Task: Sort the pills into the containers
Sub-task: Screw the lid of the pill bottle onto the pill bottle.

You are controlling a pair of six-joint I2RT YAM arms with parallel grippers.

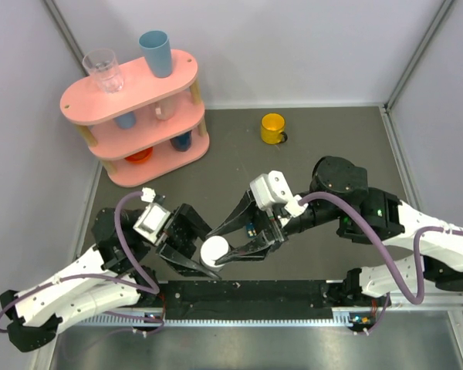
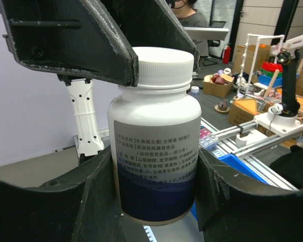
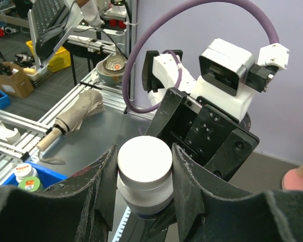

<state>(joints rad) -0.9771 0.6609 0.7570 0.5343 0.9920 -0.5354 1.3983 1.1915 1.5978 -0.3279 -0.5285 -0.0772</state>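
We see both arms meet near the front edge of the table (image 1: 332, 146). Between them is a white bottle (image 1: 214, 250), and it stands upright with its white cap (image 3: 144, 157) on.

The left gripper (image 2: 154, 196) grips the bottle low down. Its two fingers (image 2: 86, 196) press on the sides of the body, right by the grey and blue label (image 2: 156, 166). The right gripper (image 3: 145, 176) comes in from the right side. Its fingers (image 3: 192, 191) squeeze the cap, one on each side. So both grippers hold the same bottle, one at the body and one at the top. The bottle hangs well over the table.

At the far left of the table is a pink shelf (image 1: 131, 100). A clear glass (image 1: 103, 69) and a blue cup (image 1: 156, 52) stand on its top level. A yellow mug (image 1: 272, 128) sits alone near the back, well apart from the arms.

We cannot tell where the pill box is from these views.
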